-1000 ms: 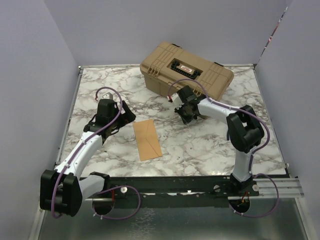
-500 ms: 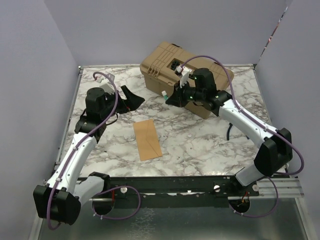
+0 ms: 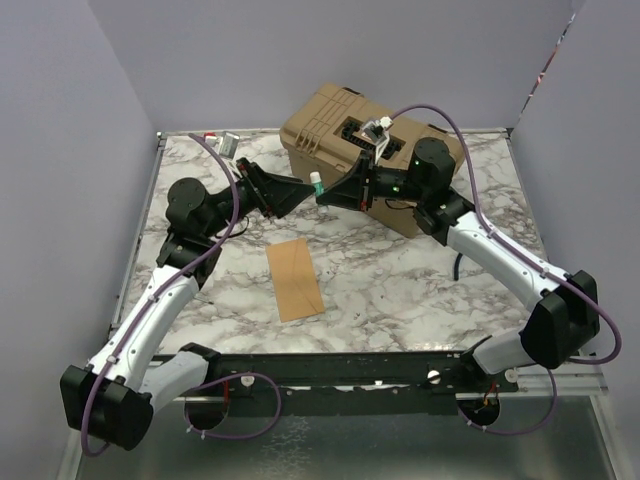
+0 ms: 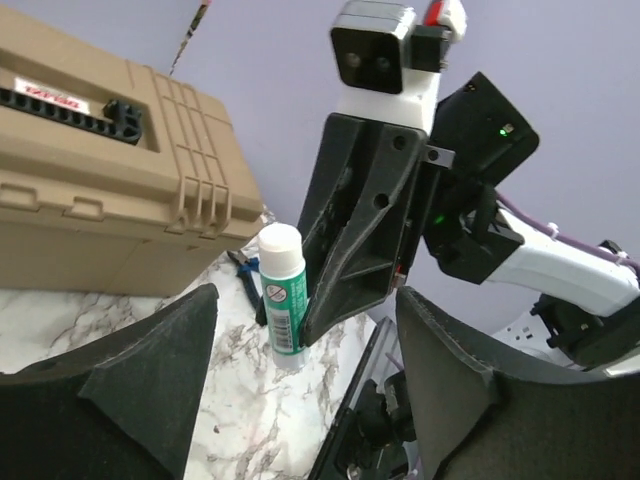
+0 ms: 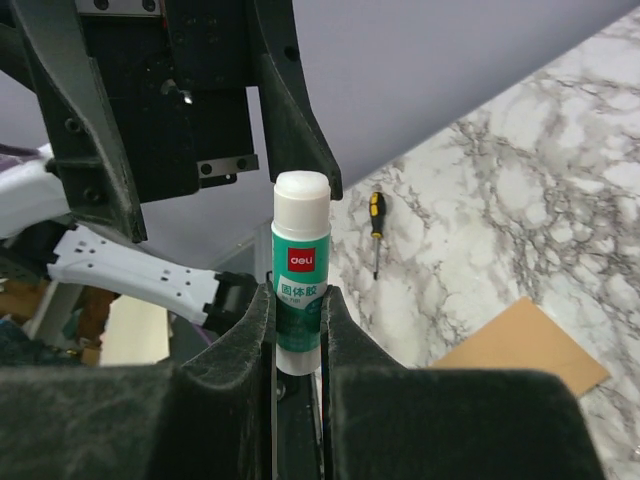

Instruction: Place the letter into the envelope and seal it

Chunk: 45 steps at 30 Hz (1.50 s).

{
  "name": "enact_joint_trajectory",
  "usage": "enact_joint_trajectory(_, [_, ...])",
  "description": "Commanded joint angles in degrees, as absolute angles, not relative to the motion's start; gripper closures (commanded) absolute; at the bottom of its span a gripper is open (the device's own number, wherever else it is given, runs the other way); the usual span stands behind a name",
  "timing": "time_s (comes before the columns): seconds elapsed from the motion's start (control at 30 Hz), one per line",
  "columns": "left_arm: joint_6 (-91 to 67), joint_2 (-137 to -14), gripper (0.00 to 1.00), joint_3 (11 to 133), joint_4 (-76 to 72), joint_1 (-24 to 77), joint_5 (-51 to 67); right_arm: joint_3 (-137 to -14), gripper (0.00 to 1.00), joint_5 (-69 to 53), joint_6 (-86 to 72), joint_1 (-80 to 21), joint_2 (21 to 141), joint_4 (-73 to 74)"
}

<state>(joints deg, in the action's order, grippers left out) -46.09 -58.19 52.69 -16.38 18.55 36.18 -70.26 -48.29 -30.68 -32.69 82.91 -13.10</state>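
The right pincer point(image 3: 328, 194) is pressed onto a glue stick point(image 5: 300, 270), pinching its green-labelled body between both fingers with the white cap poking out past the tips. It hangs in the air above the desk point(image 3: 400, 290), with the stick's cap pointing towards 12 o'clock in the top view. The left pincer point(image 3: 290, 195) faces it from the 9 o'clock side with its fingers spread wide. From the left wrist the stick shows in the gap between the two dark pads, and neither pad touches it. The envelope point(image 3: 294, 279) lies flat on the marble desk near the middle, at about 6 o'clock from where the two pincers meet and well below them. Its long sides run roughly from 11 to 5 o'clock, and neither arm touches it. One corner of it shows at 4 o'clock in the right wrist view. A tan hard case point(image 3: 330, 130) sits shut at the 12 o'clock edge of the desk, just behind the right pincer. A small screwdriver point(image 5: 375, 235) with a yellow and black handle lies on the marble, seen from the right wrist at 1 o'clock of the stick.
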Motion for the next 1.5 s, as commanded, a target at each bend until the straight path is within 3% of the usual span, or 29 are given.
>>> enact_joint_trajectory(0.0, [-49.3, -58.9, 0.29, 51.6, -24.0, 20.8, 37.9, -68.3, 0.96, -53.1, -38.9, -33.0, 82.5, -23.1])
enact_joint_trajectory(0.17, [-50.3, -58.9, 0.36, 49.6, -24.5, 22.0, 36.7, -67.3, 0.96, -54.3, -41.2, -33.1, 83.2, -26.2])
enact_joint_trajectory(0.43, [-53.2, -59.2, 0.61, 47.9, -27.1, 22.2, 35.2, -66.4, 0.98, -56.6, -42.4, -33.3, 83.4, -28.8])
enact_joint_trajectory(0.7, [-55.7, -59.6, 0.62, 46.3, -29.6, 22.4, 35.2, -67.3, 0.98, -57.7, -39.3, -33.9, 84.2, -25.5])
enact_joint_trajectory(1.0, [-56.5, -61.5, 0.73, 46.4, -30.8, 23.4, 36.2, -67.4, 0.98, -57.2, -38.8, -34.4, 84.7, -26.0])
enact_joint_trajectory(1.1, [-56.1, -61.7, 0.89, 46.6, -31.2, 23.6, 36.6, -67.7, 0.97, -56.8, -39.0, -34.4, 84.8, -25.8])
enact_joint_trajectory(1.17, [-55.7, -61.4, 1.0, 46.6, -31.4, 23.7, 36.1, -67.4, 0.92, -56.5, -38.9, -34.4, 84.6, -25.5])
enact_joint_trajectory(1.27, [-55.1, -60.2, 1.0, 46.8, -31.6, 23.6, 34.0, -65.1, 0.67, -55.5, -38.9, -34.3, 83.0, -25.9])
enact_joint_trajectory(1.37, [-55.6, -59.3, 1.0, 47.7, -31.7, 23.7, 32.1, -61.3, 0.5, -55.3, -41.1, -34.4, 80.9, -29.6])
enact_joint_trajectory(1.47, [-56.4, -58.6, 1.0, 48.5, -32.3, 23.6, 31.0, -58.3, 0.46, -55.1, -44.8, -34.4, 79.5, -34.0])
